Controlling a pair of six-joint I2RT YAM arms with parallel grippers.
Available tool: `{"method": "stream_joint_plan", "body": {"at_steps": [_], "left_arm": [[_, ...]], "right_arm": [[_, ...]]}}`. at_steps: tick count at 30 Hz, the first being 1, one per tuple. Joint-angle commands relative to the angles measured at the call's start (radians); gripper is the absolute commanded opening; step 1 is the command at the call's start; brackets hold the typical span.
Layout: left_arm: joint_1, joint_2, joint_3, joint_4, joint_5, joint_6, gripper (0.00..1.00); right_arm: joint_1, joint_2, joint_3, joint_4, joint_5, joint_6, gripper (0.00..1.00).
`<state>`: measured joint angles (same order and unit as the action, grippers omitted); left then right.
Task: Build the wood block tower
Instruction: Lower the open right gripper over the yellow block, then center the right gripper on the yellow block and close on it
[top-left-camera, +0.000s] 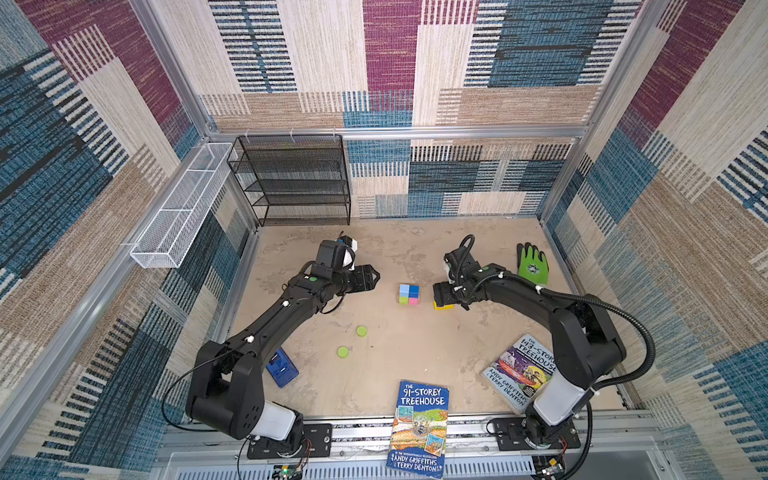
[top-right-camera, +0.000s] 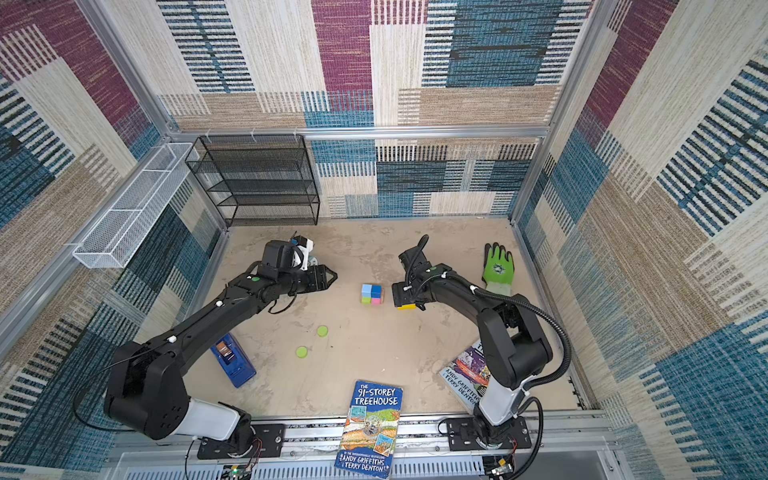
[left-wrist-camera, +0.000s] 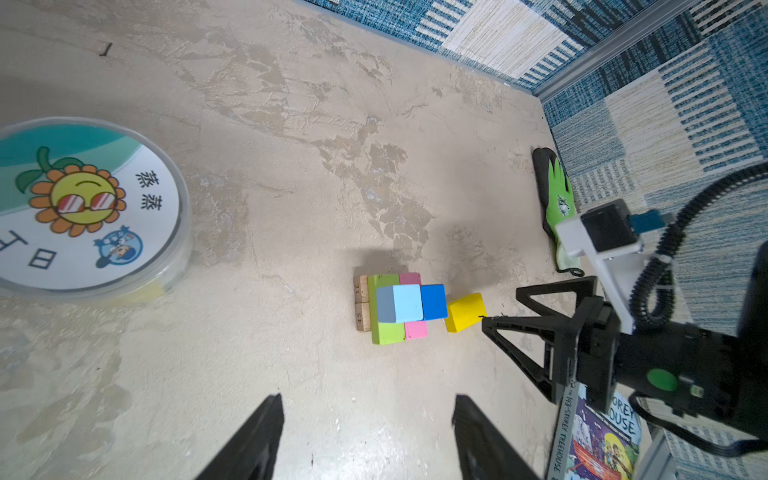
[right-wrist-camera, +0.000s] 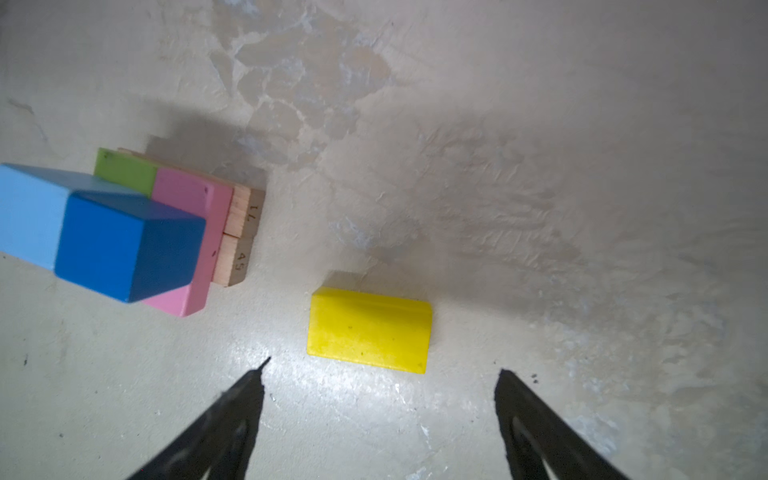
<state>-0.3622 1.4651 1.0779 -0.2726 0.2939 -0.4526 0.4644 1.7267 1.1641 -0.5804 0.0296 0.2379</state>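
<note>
In a top view, the stack of blocks (top-right-camera: 372, 294) stands mid-frame. Just right of it, the right gripper (top-right-camera: 402, 296) hangs over a yellow block (top-right-camera: 407, 307). Two lime discs (top-right-camera: 322, 331) lie lower left.

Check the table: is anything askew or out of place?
The tower sits square, nothing toppled. Only oddity: the 91-Storey book overhangs the front edge of the table onto the rail. The yellow block lies flat beside the tower, not touching it.

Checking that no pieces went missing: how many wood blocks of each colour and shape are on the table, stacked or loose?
Tan bars: 2
Lime oblong: 1
Lime discs: 2
Pink oblong: 1
Light-blue cube: 1
Dark-blue cube: 1
Yellow oblong: 1
Total: 9
</note>
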Motion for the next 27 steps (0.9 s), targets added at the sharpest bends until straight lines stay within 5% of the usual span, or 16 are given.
{"method": "stream_joint_plan", "body": {"at_steps": [1,27], "left_arm": [[0.002,-0.002,-0.003,0.029,0.013,-0.01,0.69],[0.019,0.002,-0.013,0.032,0.022,-0.011,0.69]], "right_arm": [[0.002,0.024,0.004,0.007,-0.011,-0.017,0.89],[0.018,0.088,0.032,0.01,0.006,0.011,0.89]]}}
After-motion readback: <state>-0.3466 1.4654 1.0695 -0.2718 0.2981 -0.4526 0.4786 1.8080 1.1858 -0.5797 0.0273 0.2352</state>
